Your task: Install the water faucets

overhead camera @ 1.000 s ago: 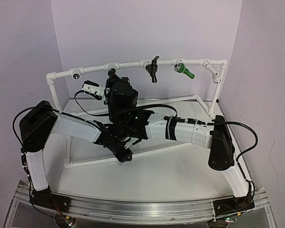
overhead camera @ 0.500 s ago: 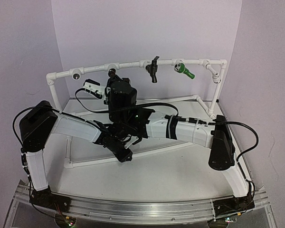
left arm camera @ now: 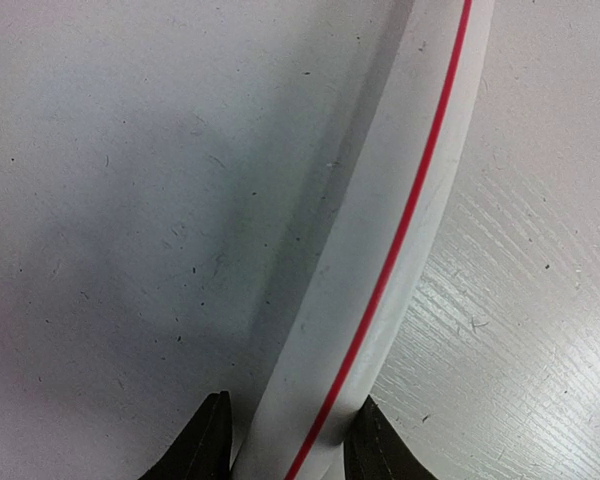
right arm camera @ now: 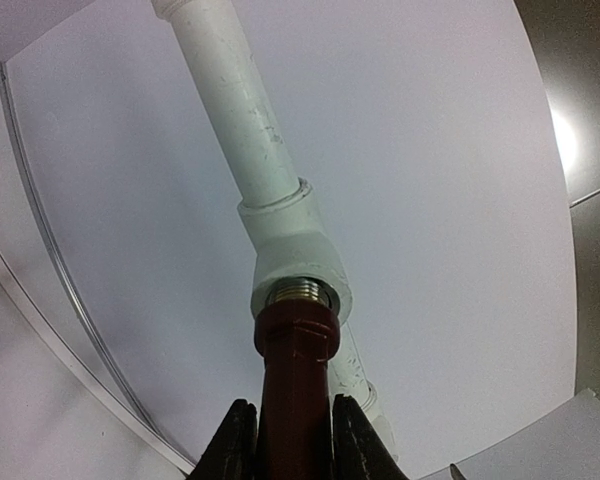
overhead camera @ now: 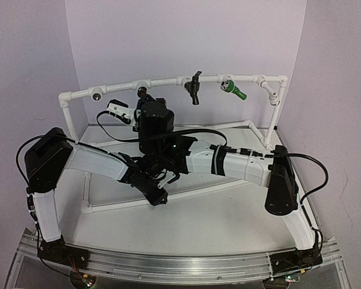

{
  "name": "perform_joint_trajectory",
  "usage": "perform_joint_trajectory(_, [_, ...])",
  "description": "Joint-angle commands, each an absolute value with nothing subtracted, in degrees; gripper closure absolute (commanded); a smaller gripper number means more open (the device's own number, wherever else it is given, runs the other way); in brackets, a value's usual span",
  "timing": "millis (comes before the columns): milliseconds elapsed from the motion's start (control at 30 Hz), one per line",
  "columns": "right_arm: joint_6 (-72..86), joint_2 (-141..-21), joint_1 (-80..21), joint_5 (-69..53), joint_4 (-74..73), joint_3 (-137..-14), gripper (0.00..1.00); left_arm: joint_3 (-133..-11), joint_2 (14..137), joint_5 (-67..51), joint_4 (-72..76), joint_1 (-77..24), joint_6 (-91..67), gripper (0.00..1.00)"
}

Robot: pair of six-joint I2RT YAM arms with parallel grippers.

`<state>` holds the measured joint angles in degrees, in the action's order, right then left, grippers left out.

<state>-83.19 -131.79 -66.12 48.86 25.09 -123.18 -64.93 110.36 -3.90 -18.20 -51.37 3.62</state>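
High rear view over whole table [overhead camera: 228, 211], both wrist views close on pipe frame [left arm camera: 390, 200]

The left arm [overhead camera: 93, 161] reaches inward from its base to mid-table with the wrist pitched down. The left gripper [left arm camera: 293, 448] points at the surface, its fingers closed against both sides of a white pipe [left arm camera: 380, 250]. The right arm [overhead camera: 240, 167] extends leftward above it with the wrist turned upward, and the right gripper [right arm camera: 293, 440] is clamped on the reddish-brown faucet [right arm camera: 296, 370].
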Motion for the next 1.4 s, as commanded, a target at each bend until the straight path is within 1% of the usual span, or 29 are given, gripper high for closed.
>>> perform_joint_trajectory(0, [-81.8,-128.4,-64.2,49.9,24.4,-122.6,1.00,-64.0,117.3,-4.7,-15.6,-51.4,-3.5,1.00])
perform_joint_trajectory(667, [-81.4,-127.4,-64.9,50.4,25.6,-121.7,1.00,-64.4,118.2,-5.0,-16.1,-51.4,-3.4,1.00])
perform_joint_trajectory(1067, [-80.8,-133.4,-65.6,49.4,22.5,-132.0,1.00,-64.6,118.3,-5.2,-16.3,-51.4,-3.4,1.00])
perform_joint_trajectory(1367, [-69.6,-133.3,-65.6,49.8,16.1,-136.3,1.00,-64.9,118.6,-6.5,-16.5,-51.4,-3.4,1.00])
